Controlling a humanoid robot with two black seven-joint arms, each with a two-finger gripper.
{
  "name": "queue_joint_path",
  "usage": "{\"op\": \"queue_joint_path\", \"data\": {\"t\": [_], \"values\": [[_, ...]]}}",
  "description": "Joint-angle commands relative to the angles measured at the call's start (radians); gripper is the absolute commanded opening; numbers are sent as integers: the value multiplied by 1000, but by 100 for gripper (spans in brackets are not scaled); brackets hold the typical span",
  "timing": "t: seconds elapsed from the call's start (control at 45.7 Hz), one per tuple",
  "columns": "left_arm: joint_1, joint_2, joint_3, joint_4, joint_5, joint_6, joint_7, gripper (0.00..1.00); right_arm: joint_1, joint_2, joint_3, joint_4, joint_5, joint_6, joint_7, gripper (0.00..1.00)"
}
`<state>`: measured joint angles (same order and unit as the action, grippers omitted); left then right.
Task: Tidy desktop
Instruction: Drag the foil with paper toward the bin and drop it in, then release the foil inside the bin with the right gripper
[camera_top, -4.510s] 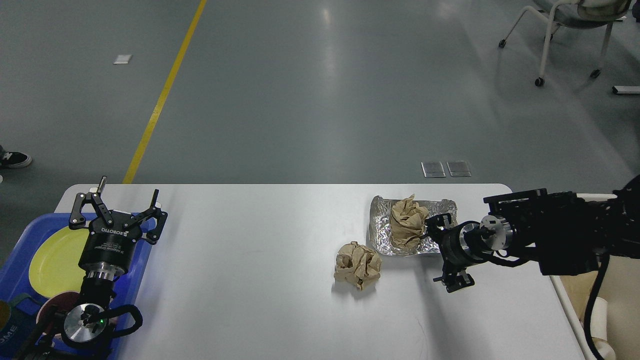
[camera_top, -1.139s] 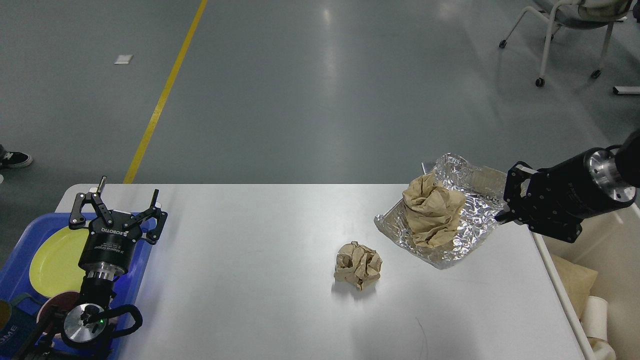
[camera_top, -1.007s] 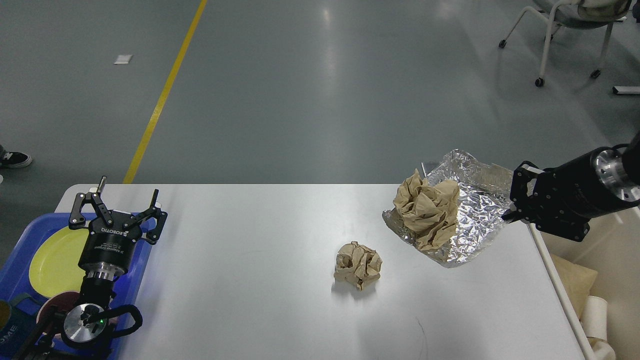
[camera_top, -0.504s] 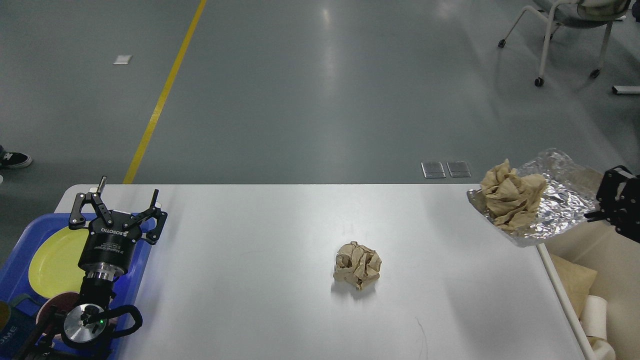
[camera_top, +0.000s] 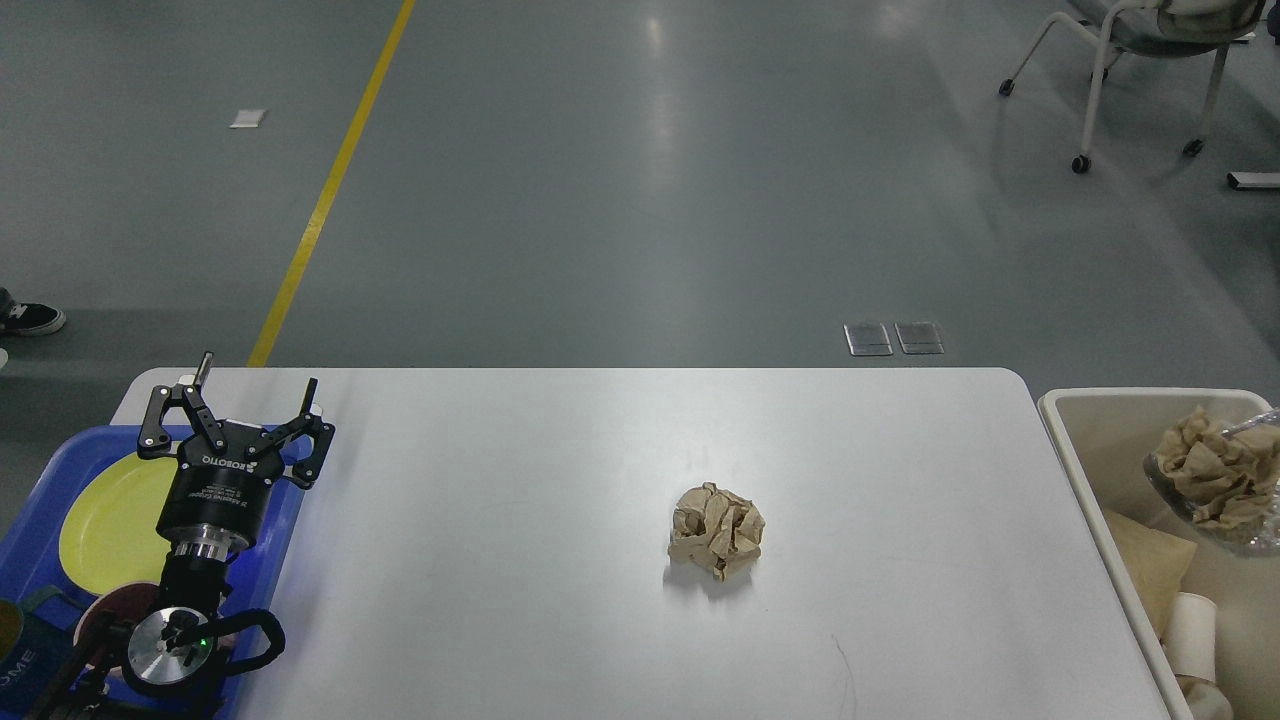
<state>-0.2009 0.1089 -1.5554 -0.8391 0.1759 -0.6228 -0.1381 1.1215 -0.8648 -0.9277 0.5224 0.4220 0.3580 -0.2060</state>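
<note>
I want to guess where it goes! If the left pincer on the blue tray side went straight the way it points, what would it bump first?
Probably nothing on the desktop. The left pincer, open, points up and away toward the table's far edge, with only bare floor beyond. Depth is hard to judge from this view.

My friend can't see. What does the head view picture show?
One crumpled brown paper ball sits alone on the white desktop. At right, foil holding more brown paper hangs over a cream bin. The left pincer is open above a blue tray.
</note>
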Motion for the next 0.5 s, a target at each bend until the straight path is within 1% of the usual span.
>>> {"op": "queue_joint_path", "data": {"t": [0.0,0.044,0.109,0.197,0.35,0.482], "values": [[0,0,0,0,-1,0,0,96,-184,59,101,-120,0,-56,33,0],[0,0,0,0,-1,0,0,96,-233,88,113,-146,0,-108,34,0],[0,0,0,0,-1,0,0,96,-313,144,112,-186,-2,-221,36,0],[0,0,0,0,1,0,-2,96,-426,220,106,-240,-2,-345,36,0],[0,0,0,0,1,0,0,96,-532,311,102,-300,-35,-473,36,0],[0,0,0,0,1,0,-2,96,-577,374,106,-302,-118,-525,34,0]]}}
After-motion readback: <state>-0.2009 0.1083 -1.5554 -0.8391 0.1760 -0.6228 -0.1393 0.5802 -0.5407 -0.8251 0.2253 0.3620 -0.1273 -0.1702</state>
